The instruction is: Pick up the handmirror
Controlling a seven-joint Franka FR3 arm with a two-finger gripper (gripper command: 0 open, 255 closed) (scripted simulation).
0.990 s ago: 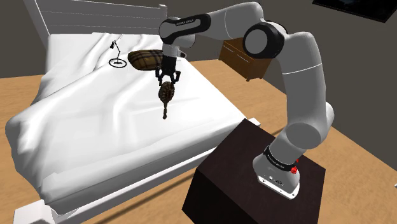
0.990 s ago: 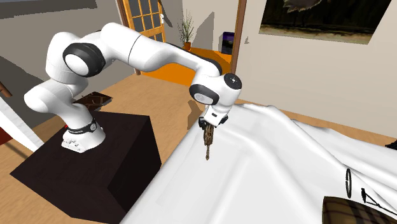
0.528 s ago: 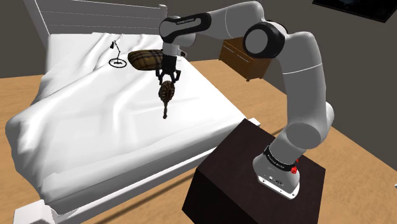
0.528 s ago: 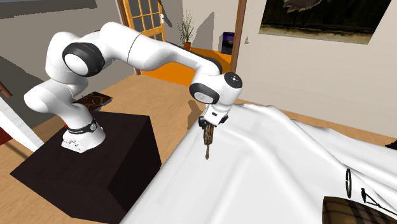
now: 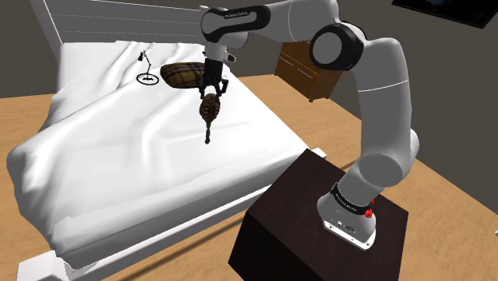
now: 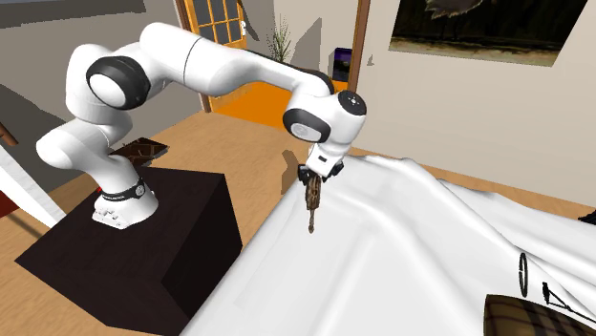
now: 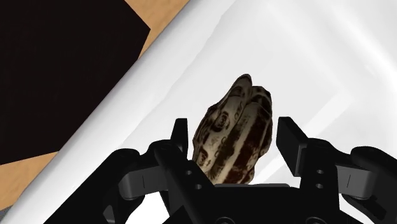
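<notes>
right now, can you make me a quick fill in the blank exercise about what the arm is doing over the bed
1. The gripper is ____ on the handmirror.
2. The handmirror hangs in the air with its handle pointing ____.
3. Beneath it lies a bed covered by a ____ sheet.
4. The plaid cushion near the headboard rests on the ____.

Missing words: shut; down; white; bed

handmirror (image 7: 234, 130) – dark brown, mottled with a cream pattern. fingers (image 7: 287, 145) black. bed (image 5: 120, 152) sheet plain white – its pillow (image 5: 180, 75) brown plaid. stand (image 5: 287, 211) near-black; floor (image 5: 456, 187) tan wood.
</notes>
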